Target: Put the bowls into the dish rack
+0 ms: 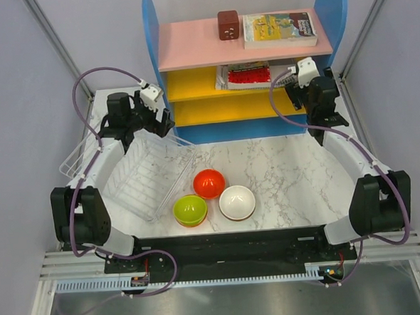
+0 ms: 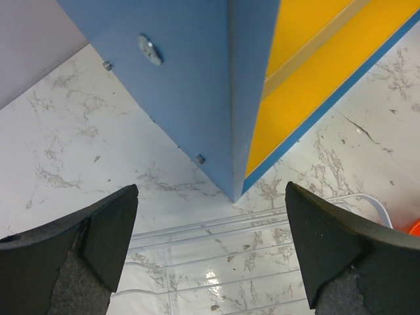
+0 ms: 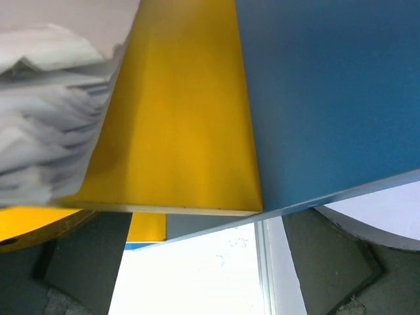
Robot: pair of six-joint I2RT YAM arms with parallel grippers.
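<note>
Three groups of bowls sit on the marble near the front in the top view: a red bowl [image 1: 209, 183], a lime green bowl [image 1: 190, 209] nested on an orange one, and a white bowl [image 1: 237, 202]. The dish rack [image 1: 143, 177], white wire over a clear tray, lies to their left. My left gripper [image 1: 162, 125] hangs open above the rack's far end, beside the shelf unit's corner. In the left wrist view the left gripper [image 2: 210, 252] holds nothing, with rack wires [image 2: 230, 266] below it. My right gripper [image 1: 296, 99] is open and empty at the shelf's right end, the same open gripper [image 3: 203, 275] in its wrist view.
A blue shelf unit [image 1: 247, 69] with pink and yellow shelves stands at the back, carrying books [image 1: 278, 29] and a brown cube [image 1: 228, 25]. Its blue side panel [image 3: 328, 98] and yellow shelf [image 3: 177, 131] sit close to the right gripper. Its corner [image 2: 197, 85] is near the left gripper.
</note>
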